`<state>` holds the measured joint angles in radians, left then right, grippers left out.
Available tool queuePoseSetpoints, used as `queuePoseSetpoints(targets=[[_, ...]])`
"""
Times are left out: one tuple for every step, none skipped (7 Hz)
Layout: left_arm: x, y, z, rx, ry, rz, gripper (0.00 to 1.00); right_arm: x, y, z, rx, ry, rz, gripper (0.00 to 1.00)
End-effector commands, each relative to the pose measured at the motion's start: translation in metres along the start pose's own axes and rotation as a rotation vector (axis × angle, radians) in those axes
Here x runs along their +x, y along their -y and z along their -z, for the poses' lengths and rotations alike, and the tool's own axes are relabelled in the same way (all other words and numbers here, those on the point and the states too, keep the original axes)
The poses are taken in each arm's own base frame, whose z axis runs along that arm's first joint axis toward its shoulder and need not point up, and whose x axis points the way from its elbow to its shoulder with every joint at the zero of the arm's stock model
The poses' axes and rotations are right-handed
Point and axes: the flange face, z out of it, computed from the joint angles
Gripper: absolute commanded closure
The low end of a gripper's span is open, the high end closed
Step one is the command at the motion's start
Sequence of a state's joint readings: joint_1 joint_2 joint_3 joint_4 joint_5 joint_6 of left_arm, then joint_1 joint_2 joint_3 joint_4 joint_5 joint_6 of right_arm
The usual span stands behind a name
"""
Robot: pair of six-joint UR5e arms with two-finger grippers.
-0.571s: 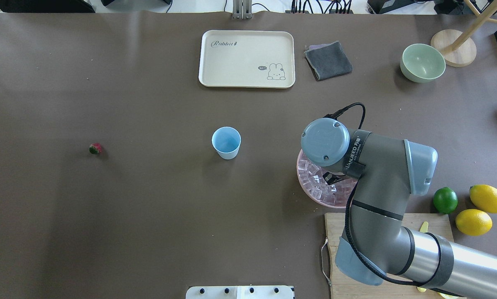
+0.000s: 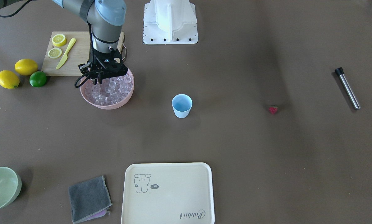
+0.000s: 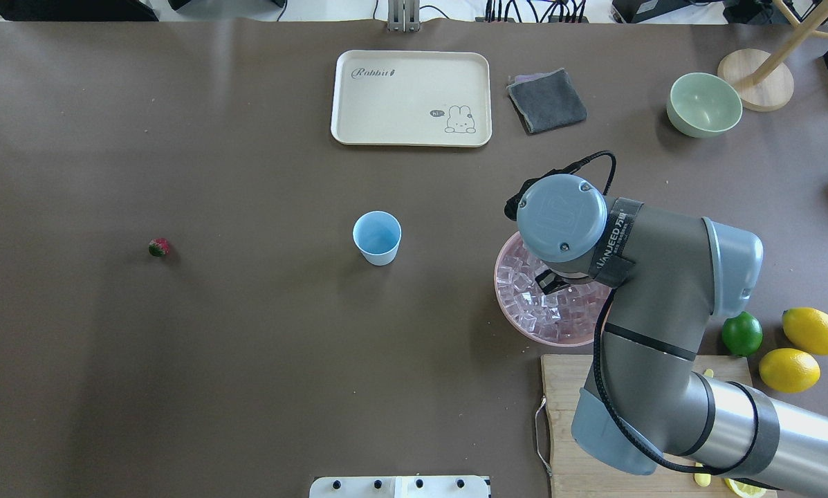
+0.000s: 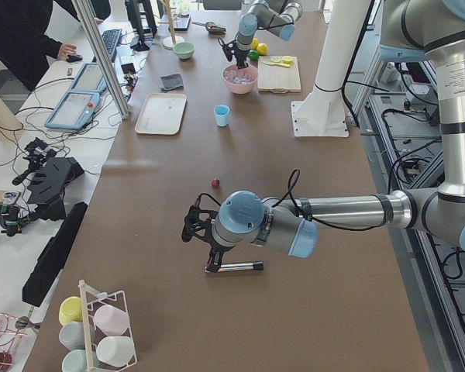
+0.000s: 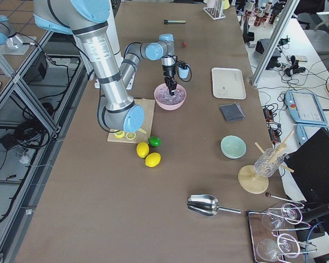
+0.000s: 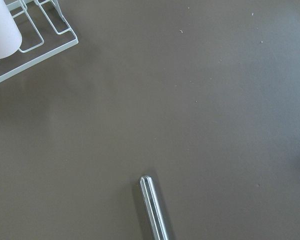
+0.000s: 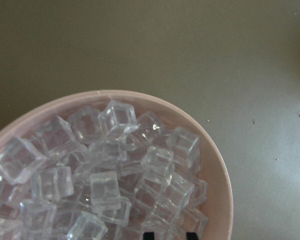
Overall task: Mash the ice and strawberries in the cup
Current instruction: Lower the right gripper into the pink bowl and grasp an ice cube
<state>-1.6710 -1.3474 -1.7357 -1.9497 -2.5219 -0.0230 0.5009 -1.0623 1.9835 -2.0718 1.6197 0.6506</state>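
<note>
Right gripper [image 7: 170, 235] hangs over ice [image 7: 105, 190] in the pink bowl [image 2: 108, 105], tips slightly apart; a cube between them I cannot confirm. A slick cube could slip out before the cup [image 3: 377, 237], well left; strawberry [image 3: 158, 247] lies farther left. Left gripper's [image 4: 191, 229] opening: cannot tell.

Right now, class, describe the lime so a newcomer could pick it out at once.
Find the wooden cutting board beside the pink bowl of ice. Just off the board's end lie three fruits in a cluster. The lime is the only green one, rounder and smaller than the two yellow lemons.
</note>
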Motion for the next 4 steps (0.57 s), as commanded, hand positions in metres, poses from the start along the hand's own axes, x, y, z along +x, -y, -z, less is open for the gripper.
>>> queuePoseSetpoints(targets=[[-0.001, -0.001, -0.001, -0.002, 0.0, 0.002, 0.01, -0.008, 0.013, -0.001, 0.091, 0.07, 0.004, 0.23], [0.0, 0.0, 0.0, -0.001, 0.0, 0.001, 0.01, -0.009, 0.017, -0.005, 0.148, 0.108, 0.004, 0.19], [-0.002, -0.001, -0.001, -0.004, 0.0, 0.005, 0.01, -0.016, 0.027, -0.033, 0.153, 0.115, 0.008, 0.21], [-0.002, -0.001, -0.001, -0.003, 0.0, 0.005, 0.01, -0.013, 0.026, -0.033, 0.161, 0.122, 0.006, 0.24]])
